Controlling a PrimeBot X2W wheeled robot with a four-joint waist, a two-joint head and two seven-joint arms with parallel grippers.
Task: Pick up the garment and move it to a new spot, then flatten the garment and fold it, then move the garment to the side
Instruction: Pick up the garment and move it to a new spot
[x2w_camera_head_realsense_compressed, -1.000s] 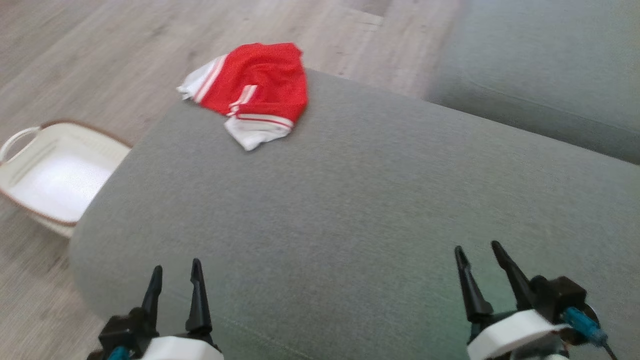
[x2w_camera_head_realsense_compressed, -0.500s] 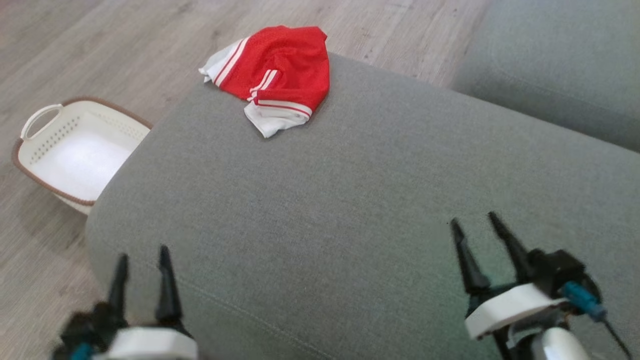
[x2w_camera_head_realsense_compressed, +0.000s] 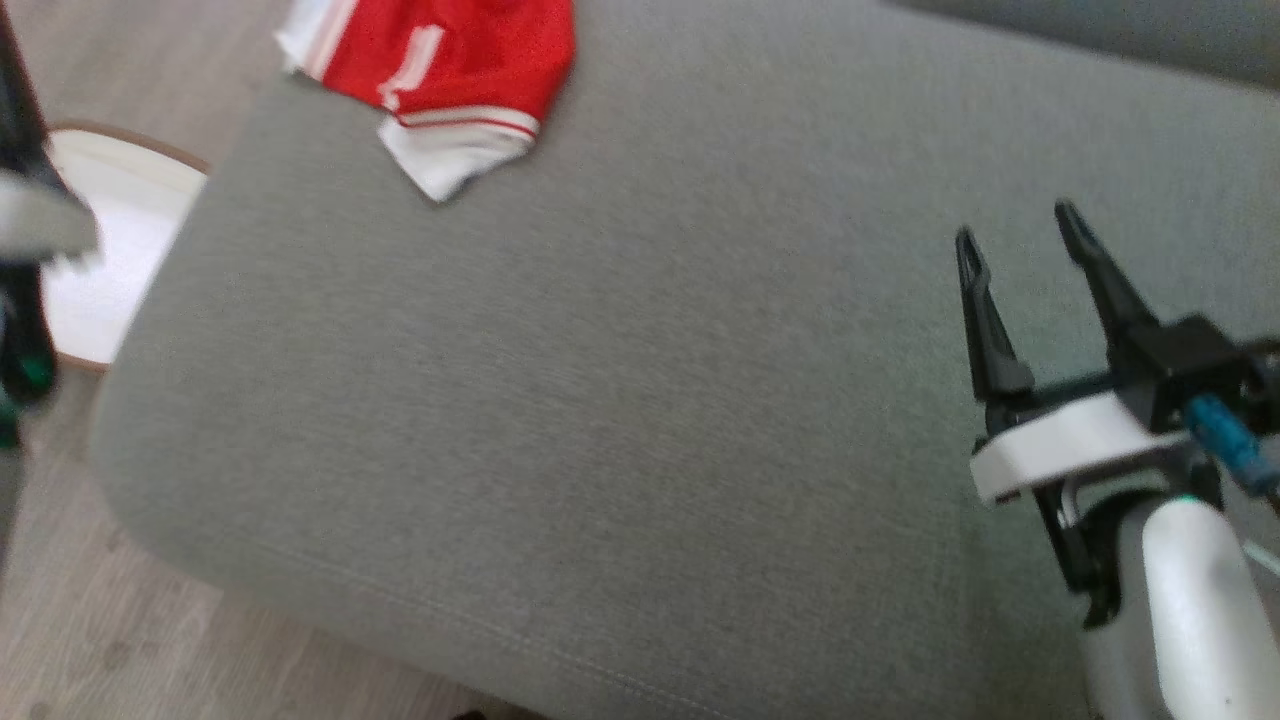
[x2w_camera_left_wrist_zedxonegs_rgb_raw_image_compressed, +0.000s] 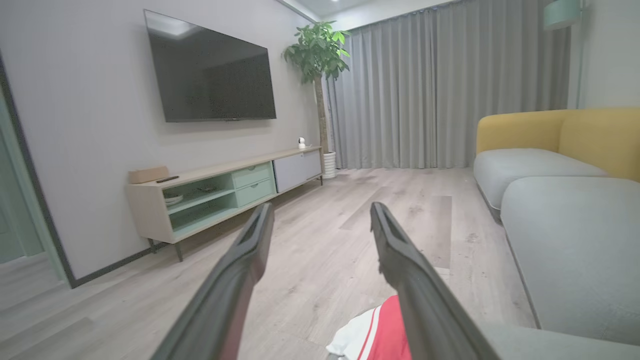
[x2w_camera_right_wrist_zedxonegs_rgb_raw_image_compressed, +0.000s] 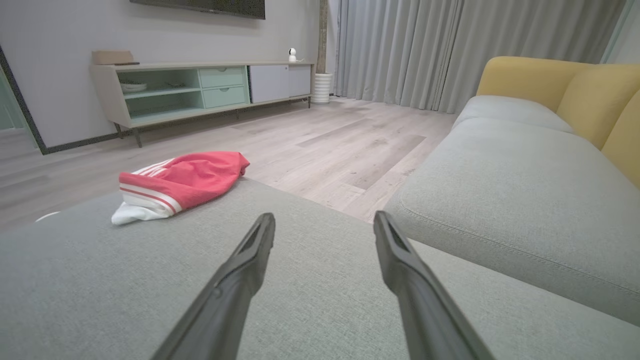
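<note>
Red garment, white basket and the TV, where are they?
Red garment (x2w_camera_right_wrist_zedxonegs_rgb_raw_image_compressed: 192, 177), right wrist view, its red middle.
White basket (x2w_camera_head_realsense_compressed: 110, 250), head view, its bare inside.
TV (x2w_camera_left_wrist_zedxonegs_rgb_raw_image_compressed: 212, 80), left wrist view, the dark screen.

The right gripper (x2w_camera_head_realsense_compressed: 1018, 230) stands at the right side of the head view, its two dark fingers apart and pointing up, with nothing between them. Its pale forearm (x2w_camera_head_realsense_compressed: 1185, 600) is below, in the lower right corner. The left gripper (x2w_camera_left_wrist_zedxonegs_rgb_raw_image_compressed: 321, 210) also has its fingers spread wide and holds nothing.
</note>
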